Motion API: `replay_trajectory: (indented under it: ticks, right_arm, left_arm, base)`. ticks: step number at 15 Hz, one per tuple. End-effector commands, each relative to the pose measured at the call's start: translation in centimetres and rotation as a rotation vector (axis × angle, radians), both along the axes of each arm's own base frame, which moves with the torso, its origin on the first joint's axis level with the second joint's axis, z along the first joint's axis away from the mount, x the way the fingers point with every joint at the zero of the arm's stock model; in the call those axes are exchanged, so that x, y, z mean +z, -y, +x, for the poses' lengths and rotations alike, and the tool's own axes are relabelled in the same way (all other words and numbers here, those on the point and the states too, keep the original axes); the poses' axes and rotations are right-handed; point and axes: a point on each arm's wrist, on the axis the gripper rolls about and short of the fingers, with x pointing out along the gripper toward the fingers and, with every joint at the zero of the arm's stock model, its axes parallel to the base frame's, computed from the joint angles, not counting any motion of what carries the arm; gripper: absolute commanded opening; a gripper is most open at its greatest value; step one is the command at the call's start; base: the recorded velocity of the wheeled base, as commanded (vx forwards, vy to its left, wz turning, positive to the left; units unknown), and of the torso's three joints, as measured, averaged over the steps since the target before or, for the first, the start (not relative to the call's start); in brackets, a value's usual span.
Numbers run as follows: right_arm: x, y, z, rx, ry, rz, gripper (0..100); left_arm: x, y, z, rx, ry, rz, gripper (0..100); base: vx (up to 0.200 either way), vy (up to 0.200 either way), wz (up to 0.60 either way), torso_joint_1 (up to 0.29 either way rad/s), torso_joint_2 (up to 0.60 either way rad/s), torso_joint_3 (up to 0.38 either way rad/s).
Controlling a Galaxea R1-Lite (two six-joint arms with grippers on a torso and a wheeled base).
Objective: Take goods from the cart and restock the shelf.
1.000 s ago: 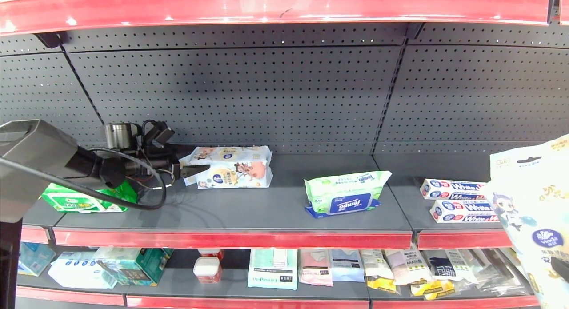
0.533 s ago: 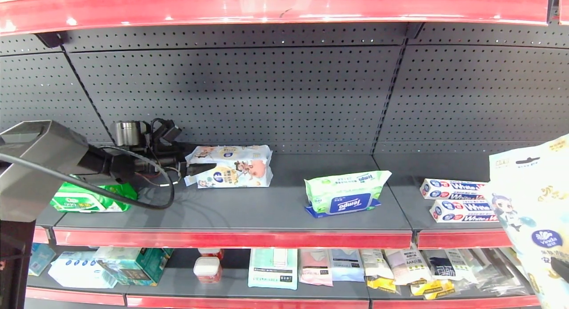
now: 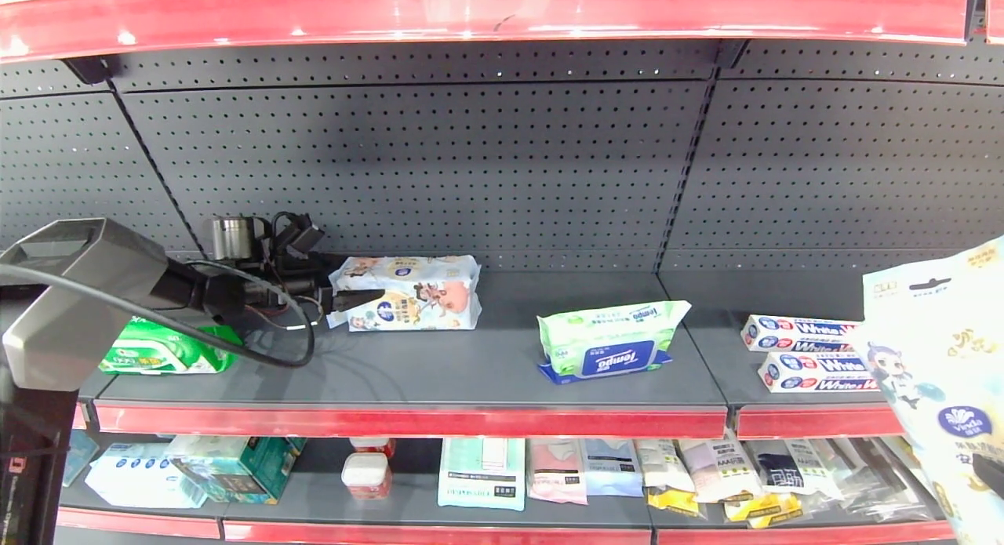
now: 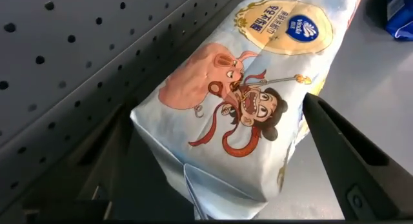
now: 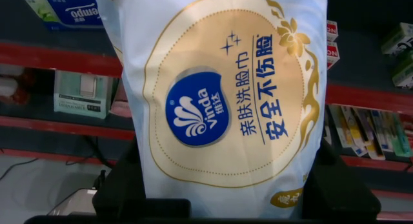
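The left gripper [image 3: 354, 298] is reaching over the left part of the dark grey shelf board with a red front strip [image 3: 439, 372]. It is open around one end of the white soft pack with cartoon figures [image 3: 408, 292]. In the left wrist view this pack [image 4: 258, 101] is lying lengthwise between the two dark fingers [image 4: 342, 146]. One fingertip is beside each long side of it, and the rest of the pack is extending past the tips. The pack is resting flat on the shelf board, just beside the grey perforated back panel [image 3: 471, 161].

The right gripper [image 5: 226, 169] is holding the tall white bag with a gold oval and a blue emblem [image 5: 219, 95]. Its fingers [image 5: 335, 185] are pressing on the two sides of the lower part of the bag. In the head view this bag [image 3: 937, 349] is hanging upright at the right edge, in front of the shelf and not touching it.

On the same shelf board a green pack of wipes [image 3: 169, 349] is lying behind the left arm. A green and white pack of wipes with a blue label [image 3: 608, 345] is lying near the middle, well apart from the cartoon pack. Two white boxes with red and blue print [image 3: 808, 353] are lying to the right of it, one just beside the other. The lower shelf [image 3: 408, 521] is carrying many small packs and boxes.
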Motion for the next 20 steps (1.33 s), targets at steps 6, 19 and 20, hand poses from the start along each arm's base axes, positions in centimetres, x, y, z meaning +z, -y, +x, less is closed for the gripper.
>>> replay_trajectory:
  ticks: [6, 19, 20]
  right_arm:
    - [0.1, 0.0, 0.1, -0.012, -0.002, -0.007, 0]
    - [0.0, 0.0, 0.3, -0.014, -0.010, -0.007, 0]
    - [0.0, 0.0, 0.2, -0.014, -0.012, -0.007, 0]
  left_arm:
    - [0.5, 1.5, 1.0, -0.055, 0.011, -0.011, 100]
    - [0.1, 1.8, 0.8, -0.062, -0.037, -0.010, 0]
    - [0.2, 1.8, 0.8, -0.057, -0.046, -0.013, 0]
  base:
    - [0.000, 0.000, 0.00, 0.000, 0.00, 0.000]
    - [0.000, 0.000, 0.00, 0.000, 0.00, 0.000]
    - [0.000, 0.000, 0.00, 0.000, 0.00, 0.000]
